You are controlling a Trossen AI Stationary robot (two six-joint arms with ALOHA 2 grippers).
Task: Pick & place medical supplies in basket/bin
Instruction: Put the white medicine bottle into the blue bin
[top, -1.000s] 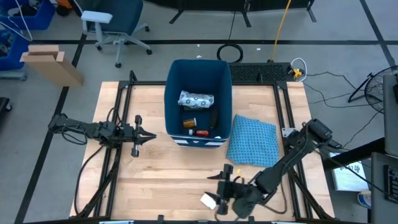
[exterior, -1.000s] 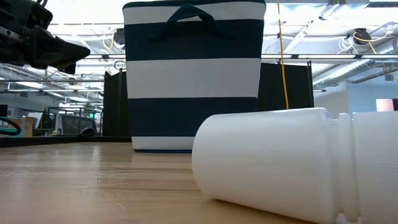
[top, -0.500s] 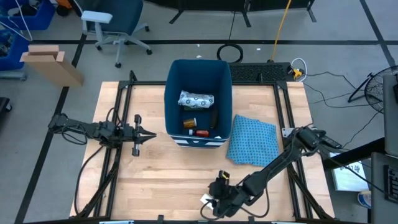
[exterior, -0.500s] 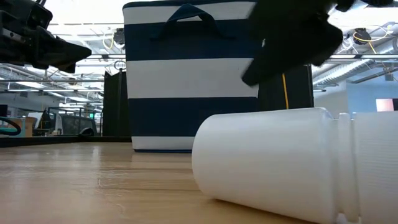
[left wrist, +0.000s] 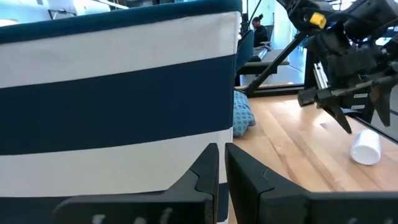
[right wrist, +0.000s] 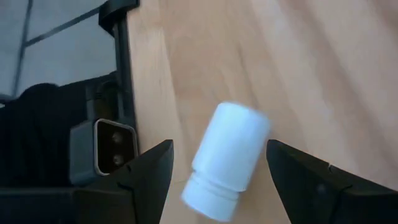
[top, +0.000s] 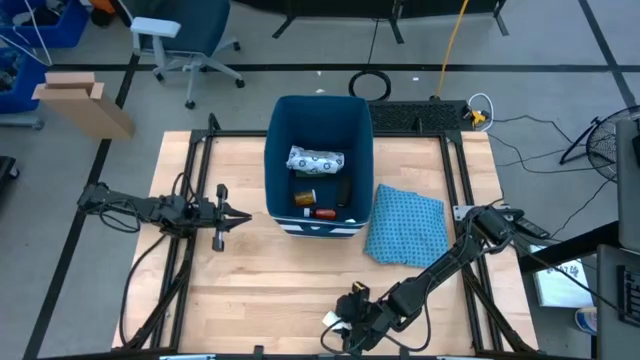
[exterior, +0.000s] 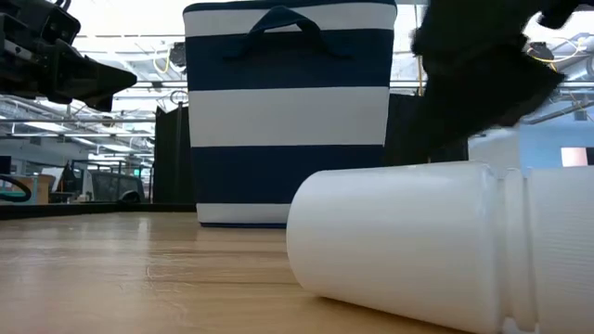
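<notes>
A white bottle [right wrist: 227, 162] lies on its side on the table near the front edge [top: 333, 322]. It fills the lower right of the low view [exterior: 399, 241]. My right gripper [right wrist: 219, 147] hovers just above it, open, one finger on either side, touching nothing. The navy-and-white striped bin [top: 318, 165] stands at the table's middle. It holds a white speckled packet [top: 315, 160], an orange bottle [top: 303, 197] and a red tube [top: 322, 212]. My left gripper [top: 243, 217] waits shut, level, left of the bin.
A blue patterned cloth [top: 405, 225] lies flat right of the bin. Black frame rails [top: 200, 180] run along the table's left and right sides. A camera block [right wrist: 112, 149] sits at the near edge beside the white bottle. Bare wood lies between bin and bottle.
My right gripper has come down toward the white bottle at the near edge, rolling its wrist and tipping as it sank. It has stayed open. The bottle has not moved.
</notes>
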